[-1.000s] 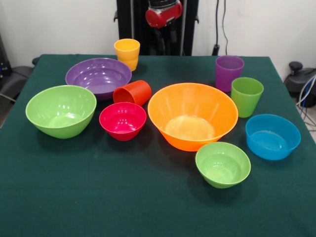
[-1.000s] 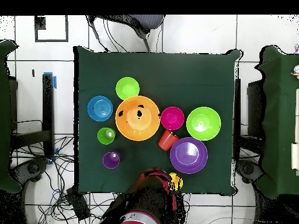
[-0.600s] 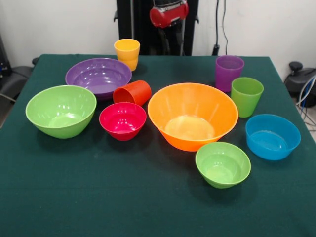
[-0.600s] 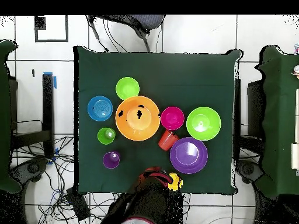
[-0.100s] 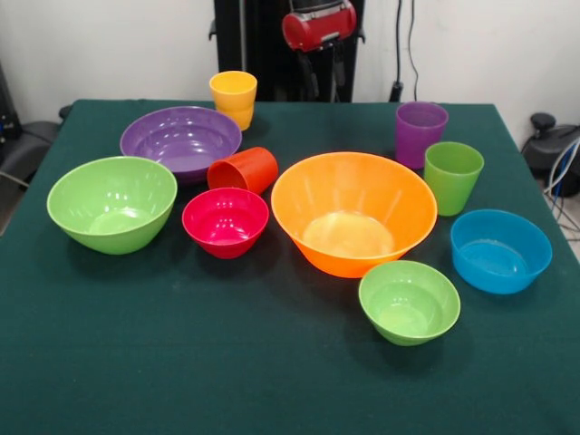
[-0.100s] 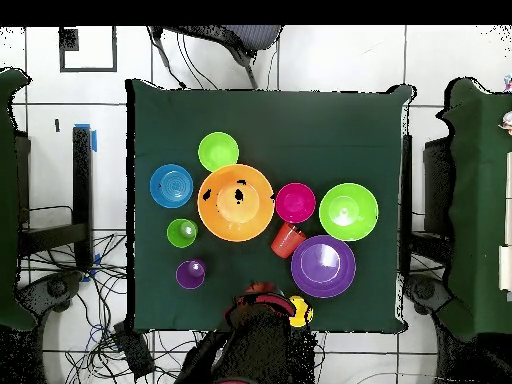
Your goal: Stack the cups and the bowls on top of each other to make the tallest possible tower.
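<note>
Orange, the biggest glossy plastic bowl (image 5: 353,211) sits mid-table with the other five bowls and the cups unstacked around it, while the red-and-black gripper (image 5: 323,68) hangs at the far edge, fingers unreadable, so stacking seems unstarted and a first pick awaits.

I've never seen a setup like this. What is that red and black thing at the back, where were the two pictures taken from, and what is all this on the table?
That is a robot arm, reaching in over the back edge of the green table; its jaws cannot be made out, and it holds nothing. One picture looks across the table toward the robot, the other straight down from above. On the table stand six bowls: orange, purple, big green, magenta-red, small green and blue. There are also cups: yellow, purple and green upright, and an orange-red cup lying on its side.
</note>
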